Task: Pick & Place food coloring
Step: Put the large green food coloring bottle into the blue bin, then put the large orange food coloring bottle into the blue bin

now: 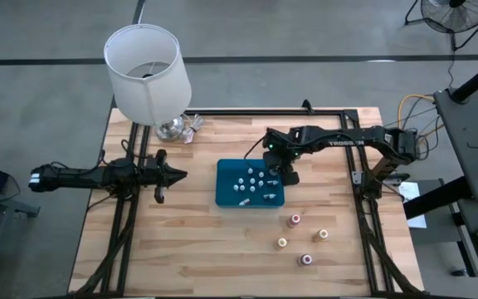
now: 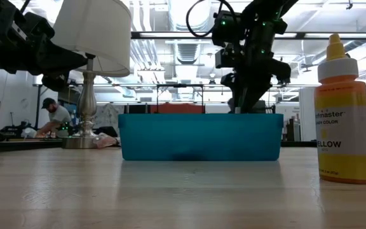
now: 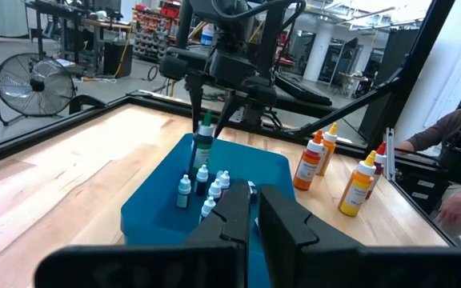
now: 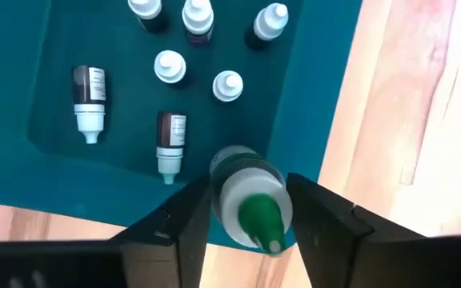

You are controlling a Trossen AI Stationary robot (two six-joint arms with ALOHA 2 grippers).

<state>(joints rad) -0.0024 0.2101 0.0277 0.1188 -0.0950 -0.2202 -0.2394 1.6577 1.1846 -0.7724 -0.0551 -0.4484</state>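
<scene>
While right tool (image 4: 250, 210) straddles green-capped bottle (image 4: 250, 200) | tray (image 1: 226, 198) edge — near

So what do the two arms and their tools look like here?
Both arms are dark, jointed links. The right arm carries white lettering along one link and small green lights near its wrist. The left arm looks plain black. The right tool has two flat, angular black fingers.
</scene>
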